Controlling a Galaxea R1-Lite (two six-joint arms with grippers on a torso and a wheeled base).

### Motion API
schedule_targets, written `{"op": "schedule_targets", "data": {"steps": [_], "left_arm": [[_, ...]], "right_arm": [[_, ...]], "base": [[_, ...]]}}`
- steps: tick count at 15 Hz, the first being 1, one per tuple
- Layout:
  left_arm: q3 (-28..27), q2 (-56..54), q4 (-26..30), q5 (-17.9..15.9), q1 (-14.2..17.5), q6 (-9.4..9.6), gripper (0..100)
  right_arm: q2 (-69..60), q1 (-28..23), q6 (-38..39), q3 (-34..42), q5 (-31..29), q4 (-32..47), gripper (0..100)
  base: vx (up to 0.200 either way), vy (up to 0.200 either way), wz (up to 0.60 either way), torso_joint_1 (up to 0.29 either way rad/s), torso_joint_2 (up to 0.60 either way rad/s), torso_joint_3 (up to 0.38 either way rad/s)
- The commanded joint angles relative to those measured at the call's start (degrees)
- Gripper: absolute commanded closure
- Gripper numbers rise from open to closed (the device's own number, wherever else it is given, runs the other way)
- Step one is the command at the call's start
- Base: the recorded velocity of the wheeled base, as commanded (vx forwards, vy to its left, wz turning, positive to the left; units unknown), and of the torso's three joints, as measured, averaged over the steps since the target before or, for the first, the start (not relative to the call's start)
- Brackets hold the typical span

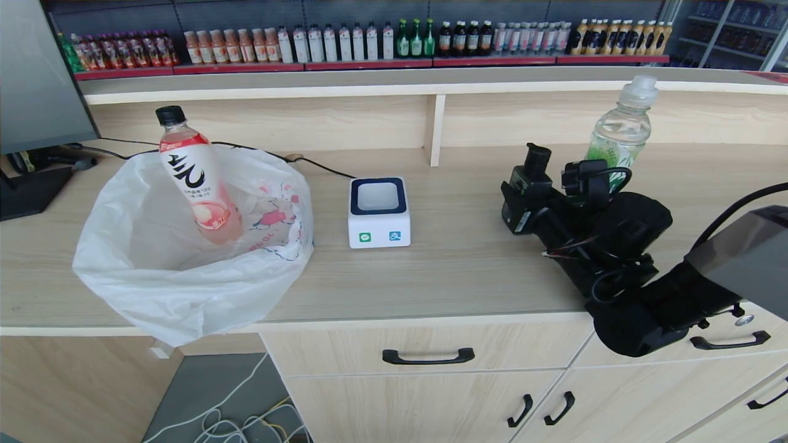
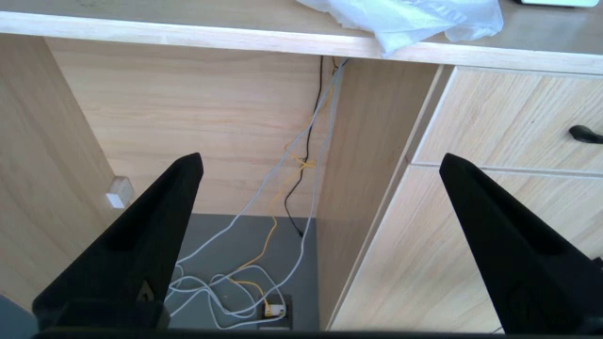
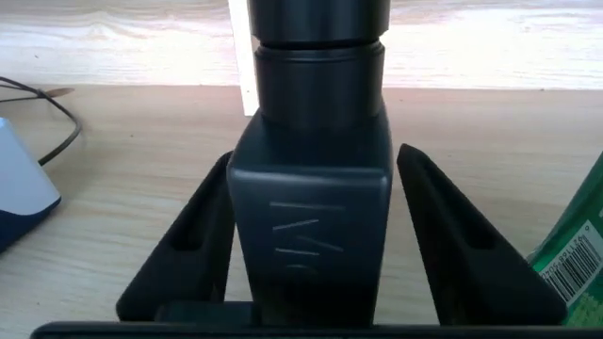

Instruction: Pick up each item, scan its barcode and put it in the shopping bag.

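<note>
The right hand (image 3: 313, 158) is closing around a dark bottle (image 3: 311, 235) (a green bottle (image 1: 619, 132) stands near it on the surface (image 1: 462, 258)). The left hand (image 2: 320, 162) is wide open and holds nothing. A pink bottle (image 1: 197, 178) leans in the shopping bag (image 1: 154, 271).

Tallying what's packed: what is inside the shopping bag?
A pink-labelled bottle with a black cap leans inside the shopping bag. The bag's bottom is hidden by its white walls.

This is a shop, seen at its checkout counter (image 1: 468, 264). Beyond the counter's far edge a long shelf (image 1: 369, 63) carries rows of bottled drinks (image 1: 335, 43) (a red strip runs along its front). A barcode scanner (image 1: 378, 212) sits mid-counter, a plastic shopping bag (image 1: 154, 271) overhangs the front edge, and a screen (image 1: 37, 74) stands at the far left corner.
</note>
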Motion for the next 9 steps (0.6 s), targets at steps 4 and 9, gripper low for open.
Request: {"op": "schedule_targets", "data": {"steps": [4, 9], "left_arm": [[0.0, 0.0, 0.0, 0.0, 0.0, -0.08, 0], [0.0, 0.0, 0.0, 0.0, 0.0, 0.00, 0]], "right_arm": [[0.0, 0.2, 0.0, -0.2, 0.0, -0.1, 100], [-0.5, 0.7, 0.0, 0.1, 0.0, 0.6, 100]], "base": [[0.000, 0.000, 0.00, 0.000, 0.00, 0.000], [0.000, 0.000, 0.00, 0.000, 0.00, 0.000]]}}
